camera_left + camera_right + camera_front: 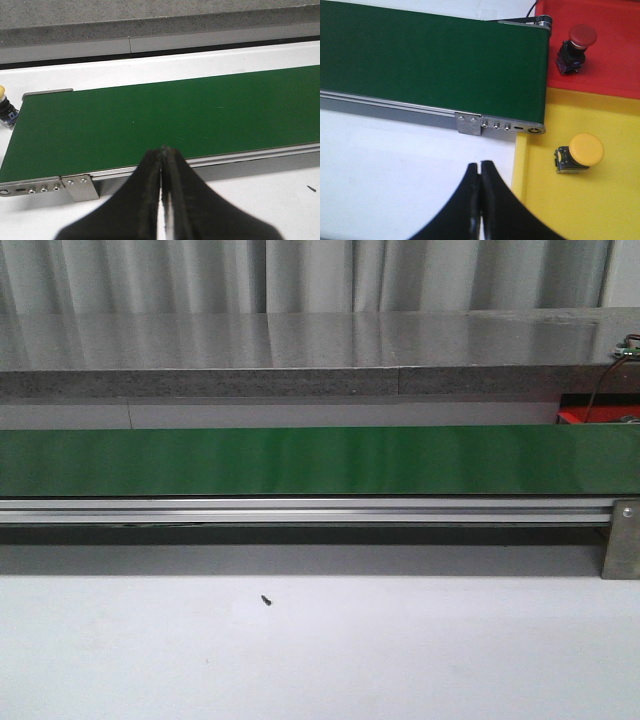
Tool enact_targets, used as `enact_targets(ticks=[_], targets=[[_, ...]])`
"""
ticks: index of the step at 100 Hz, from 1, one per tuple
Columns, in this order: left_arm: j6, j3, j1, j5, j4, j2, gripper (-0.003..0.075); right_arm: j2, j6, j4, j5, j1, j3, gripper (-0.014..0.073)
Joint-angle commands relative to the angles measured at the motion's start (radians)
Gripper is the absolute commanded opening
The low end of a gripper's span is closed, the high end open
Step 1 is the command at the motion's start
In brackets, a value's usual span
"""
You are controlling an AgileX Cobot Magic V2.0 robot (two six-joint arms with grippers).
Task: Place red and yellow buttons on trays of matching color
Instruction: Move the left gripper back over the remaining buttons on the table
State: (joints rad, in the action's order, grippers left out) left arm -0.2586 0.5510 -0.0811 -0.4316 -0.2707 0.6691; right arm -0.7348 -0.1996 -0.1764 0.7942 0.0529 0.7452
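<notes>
In the right wrist view a red button [577,47] lies on the red tray [615,70], and a yellow button [581,153] lies on the yellow tray [570,205]. My right gripper [480,164] is shut and empty over the white table, just beside the yellow tray's rim. My left gripper [162,149] is shut and empty at the near edge of the green conveyor belt [165,120]. Another yellow button [6,112] lies on the table past the belt's end, mostly cut off by the picture edge. The front view shows neither gripper.
The green belt [320,460] runs across the table on an aluminium rail [300,510]. A grey counter [300,360] stands behind it. A corner of the red tray [590,416] and a cable show at the right. A small black speck [266,600] lies on the white table.
</notes>
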Motion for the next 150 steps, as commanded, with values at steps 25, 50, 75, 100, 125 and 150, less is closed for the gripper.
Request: enact_targets(ticks=[25,50,75,100,125,150], targets=[[0.004,0.028,-0.008,0.058,-0.011,0.006,0.0538,0.001,-0.004,-0.002,-0.05,0.001,0.023,-0.0069],[0.014,0.028,-0.008,0.047,-0.02,0.006,0.062,0.001,-0.004,-0.002,-0.05,0.001,0.023,-0.0069],[0.105,0.098,0.039,0.041,-0.022,0.029,0.062,0.001,-0.004,-0.002,-0.05,0.001,0.023,-0.0069],[0.143,0.372,0.29,-0.164,0.012,0.249,0.062,0.001,-0.004,-0.002,-0.05,0.001,0.023,-0.0069],[0.141,0.568,0.512,-0.217,0.033,0.541,0.062,0.001,-0.004,-0.002,-0.05,0.001,0.023,-0.0069],[0.139,0.645,0.541,-0.23,0.125,0.77,0.062,0.001,-0.004,-0.002,-0.05,0.001,0.023,-0.0069]])
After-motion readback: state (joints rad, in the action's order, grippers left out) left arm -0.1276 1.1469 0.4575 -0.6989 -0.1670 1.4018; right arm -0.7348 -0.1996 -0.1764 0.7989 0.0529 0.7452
